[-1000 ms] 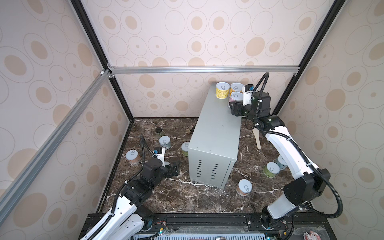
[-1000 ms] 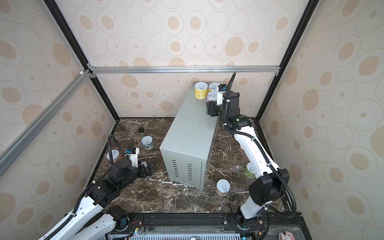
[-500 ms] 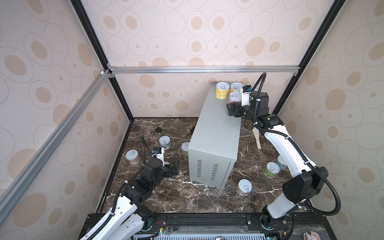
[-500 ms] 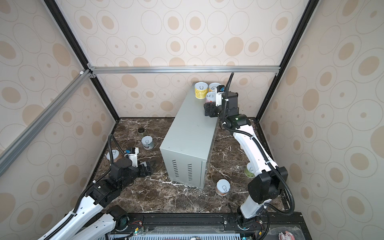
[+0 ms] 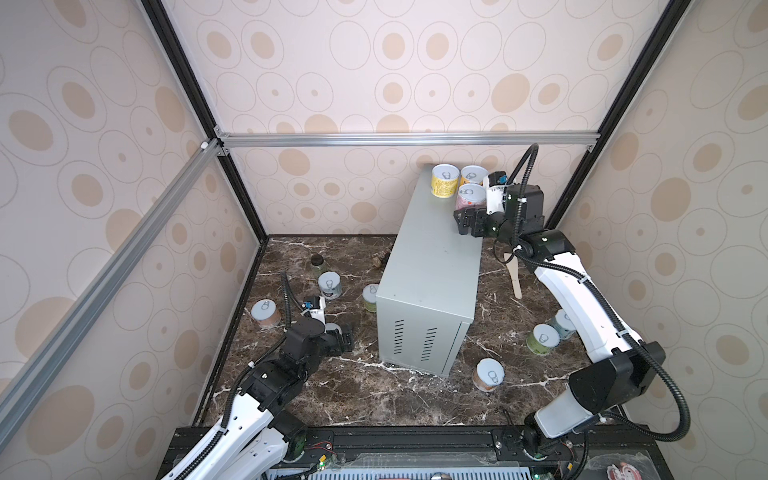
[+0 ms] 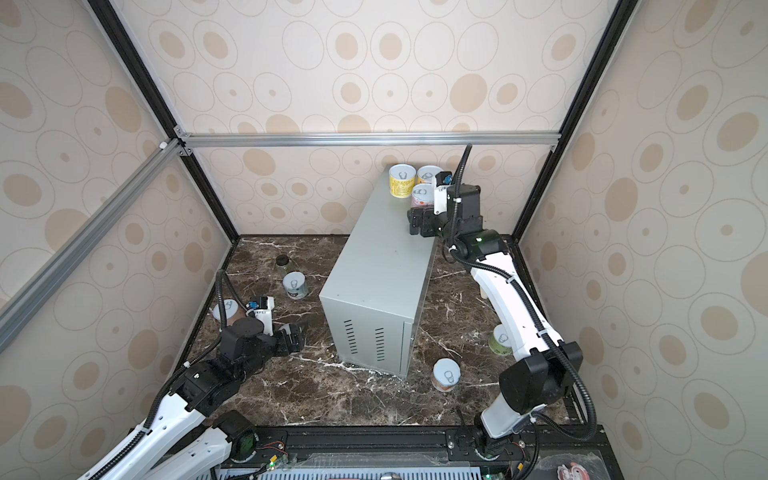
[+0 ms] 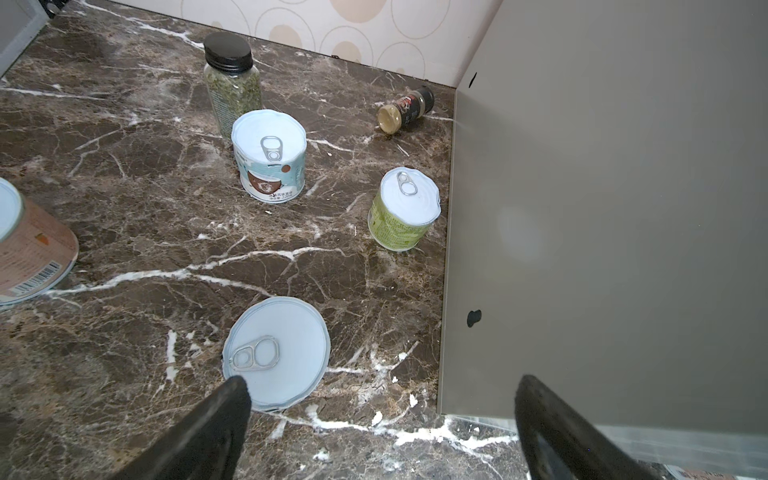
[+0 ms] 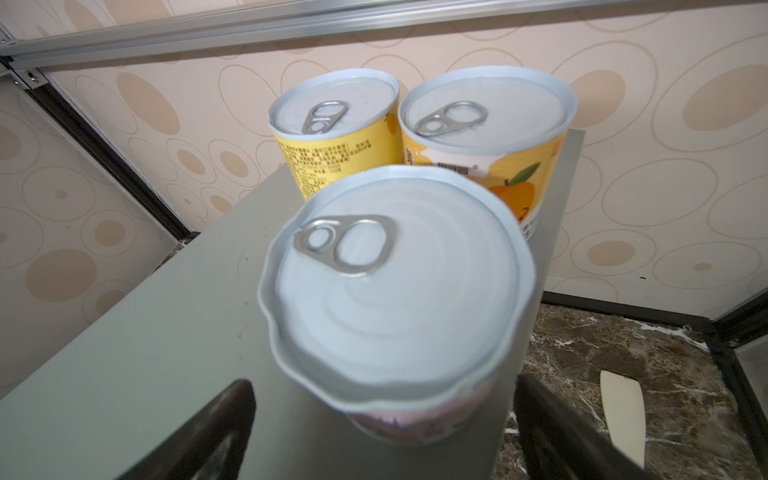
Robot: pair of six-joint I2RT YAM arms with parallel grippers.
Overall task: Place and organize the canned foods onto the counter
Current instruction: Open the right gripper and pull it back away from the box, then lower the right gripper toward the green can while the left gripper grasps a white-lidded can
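The counter (image 5: 432, 257) is a tall grey metal box. On its far end stand three cans: yellow (image 5: 444, 180), orange (image 5: 473, 174) and pink (image 8: 395, 291). My right gripper (image 8: 384, 419) is open, with its fingers either side of the pink can's near side and apart from it. Down on the marble, my left gripper (image 7: 382, 399) is open, and a silver-lidded can (image 7: 276, 353) sits by one finger. Further cans stand on the floor: white-blue (image 7: 269, 162), green (image 7: 405, 208) and pinkish (image 5: 266, 313) on the left, and three (image 5: 542, 338) on the right.
A black-lidded jar (image 7: 232, 83) stands behind the white-blue can. A small spice bottle (image 7: 405, 110) lies near the counter's side. A wooden spatula (image 5: 514, 274) lies on the marble right of the counter. Black frame posts and walls enclose the cell.
My right gripper has opened and let go of the pink can, which now stands on the counter. The gripper has drawn back slightly. The left arm has not moved.
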